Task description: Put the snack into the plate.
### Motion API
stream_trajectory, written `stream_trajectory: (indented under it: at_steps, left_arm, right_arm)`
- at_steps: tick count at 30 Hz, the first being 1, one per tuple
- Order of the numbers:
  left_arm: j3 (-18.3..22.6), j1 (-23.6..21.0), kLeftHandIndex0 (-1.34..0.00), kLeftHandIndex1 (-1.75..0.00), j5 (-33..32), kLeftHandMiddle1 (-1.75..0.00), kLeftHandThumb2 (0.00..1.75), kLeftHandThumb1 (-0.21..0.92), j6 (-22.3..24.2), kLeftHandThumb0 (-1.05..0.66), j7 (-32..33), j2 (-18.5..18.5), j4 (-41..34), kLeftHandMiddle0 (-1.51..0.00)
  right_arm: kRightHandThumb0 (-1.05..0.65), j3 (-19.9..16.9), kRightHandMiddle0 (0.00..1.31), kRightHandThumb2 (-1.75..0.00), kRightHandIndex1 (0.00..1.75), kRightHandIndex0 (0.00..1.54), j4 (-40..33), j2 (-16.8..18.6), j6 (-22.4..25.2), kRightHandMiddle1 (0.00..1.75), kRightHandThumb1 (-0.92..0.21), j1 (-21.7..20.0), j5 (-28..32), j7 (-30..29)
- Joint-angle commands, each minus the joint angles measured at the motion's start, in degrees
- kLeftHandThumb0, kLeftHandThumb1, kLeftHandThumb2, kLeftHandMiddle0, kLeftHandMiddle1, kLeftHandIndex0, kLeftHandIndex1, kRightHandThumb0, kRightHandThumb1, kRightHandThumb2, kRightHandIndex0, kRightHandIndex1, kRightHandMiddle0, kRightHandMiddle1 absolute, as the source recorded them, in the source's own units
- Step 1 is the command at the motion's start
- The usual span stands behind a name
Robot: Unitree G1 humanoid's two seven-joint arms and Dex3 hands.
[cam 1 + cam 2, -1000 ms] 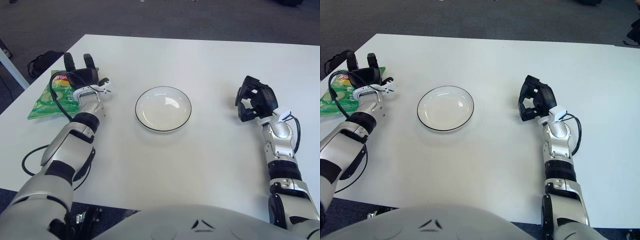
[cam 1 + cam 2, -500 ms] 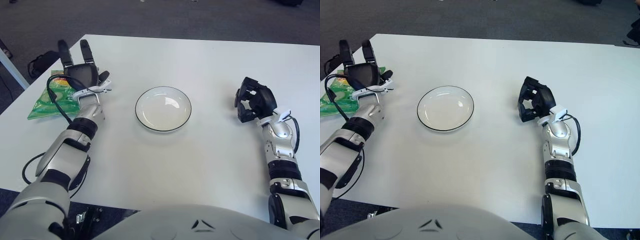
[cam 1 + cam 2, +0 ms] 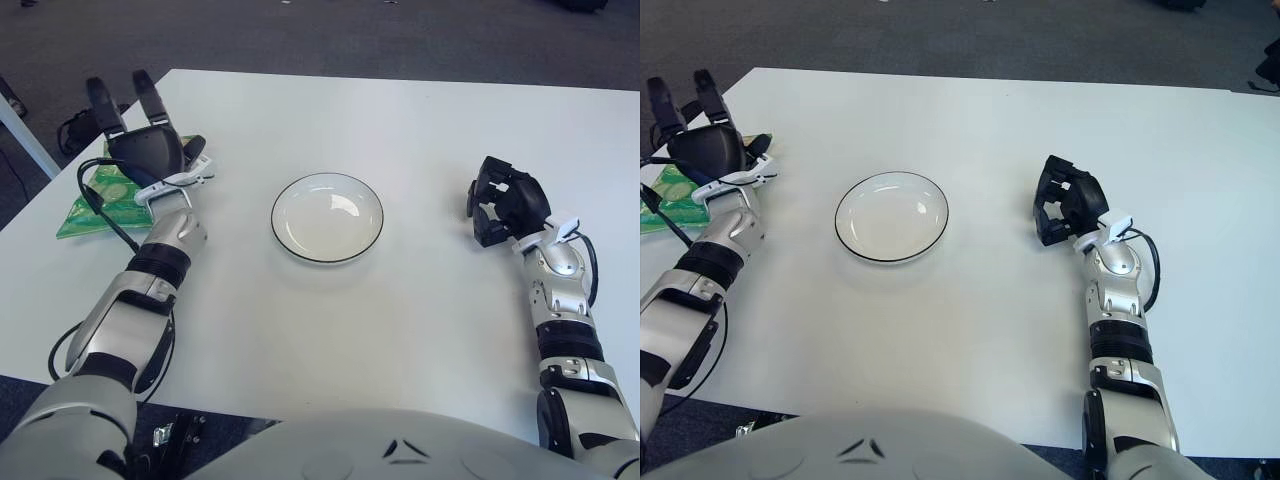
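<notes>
1. Snack bag — a green packet — lies flat at the table's left edge, well to the left of the plate, which sits empty near the middle.
2. From the left hand, the bag lies just below and to the left; the hand shows over the bag's upper right corner, so part of the packet is hidden under it. Whether palm and bag touch I cannot tell.
3. The bag's long axis seems to run from the near-left corner up toward the hand, roughly along the table's left edge.
4. The left hand is plainly the nearer one — the right hand is on the far side of the plate, well apart from the snack.
5. Left hand pose: fingers spread and pointing away from the robot, grasping nothing, with the forearm angled up from the near-left.
6. The right hand shows to the right of the plate, fingers curled in on themselves and holding nothing.
7. My judgement: the next move calls for lowering the left hand onto the bag and closing, then carrying it rightward to the plate.
</notes>
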Motion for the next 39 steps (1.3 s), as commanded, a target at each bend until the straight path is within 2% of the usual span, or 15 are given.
stream_trajectory:
  at_steps: [1, 8, 12, 18, 20, 26, 39]
  left_arm:
    - [2.0, 1.9, 0.0, 0.0, -1.0, 0.0, 0.97, 0.92, 0.7, -1.05, -0.8, 0.9, 0.4, 0.0]
    - [4.3, 3.8, 0.0, 0.0, -2.2, 0.0, 1.0, 0.92, 3.6, -1.05, -5.0, 0.9, -0.5, 0.0]
    - [3.9, 2.7, -0.01, 0.0, -1.7, 0.0, 1.03, 0.92, 9.1, -1.05, -10.3, 0.4, 0.1, 0.0]
    - [3.2, -0.4, -0.04, -0.03, -2.3, 0.0, 1.07, 0.92, 12.0, -1.05, -14.3, 0.1, 5.6, 0.0]
    - [2.4, -1.2, -0.01, -0.13, -2.1, 0.0, 1.09, 0.92, 13.5, -1.05, -16.9, 0.2, 6.8, 0.0]
    - [0.4, -2.9, 0.0, -0.23, -1.7, 0.0, 1.13, 0.92, 15.9, -1.05, -21.7, 0.5, 9.1, 0.0]
    - [-2.1, -4.1, 0.0, -0.33, -2.7, 0.0, 1.15, 0.92, 15.7, -1.05, -30.5, 1.1, 10.4, 0.0]
  right_arm:
    - [-0.01, -0.5, 0.73, -1.75, 1.69, 0.88, -0.9, 0.1, 1.2, 1.75, 0.08, 0.4, 1.5, 0.2]
    - [-0.01, -0.7, 0.73, -1.75, 1.7, 0.88, -1.9, 0.3, 2.3, 1.75, 0.08, 0.7, 2.1, 0.2]
    - [-0.01, -0.7, 0.73, -1.75, 1.7, 0.88, -2.4, 0.2, 3.1, 1.75, 0.08, 0.9, 2.7, 0.2]
    - [-0.01, -0.8, 0.73, -1.75, 1.68, 0.89, -3.1, 0.1, 4.0, 1.75, 0.09, 1.2, 3.0, 0.3]
    - [-0.01, -0.9, 0.73, -1.75, 1.68, 0.89, -3.3, 0.1, 4.3, 1.75, 0.09, 1.3, 3.2, 0.4]
    - [-0.01, -1.0, 0.73, -1.75, 1.67, 0.9, -3.8, 0.1, 4.7, 1.75, 0.09, 1.4, 3.5, 0.9]
    - [-0.01, -1.2, 0.73, -1.75, 1.64, 0.92, -5.0, 0.3, 5.8, 1.75, 0.1, 1.8, 3.6, 1.2]
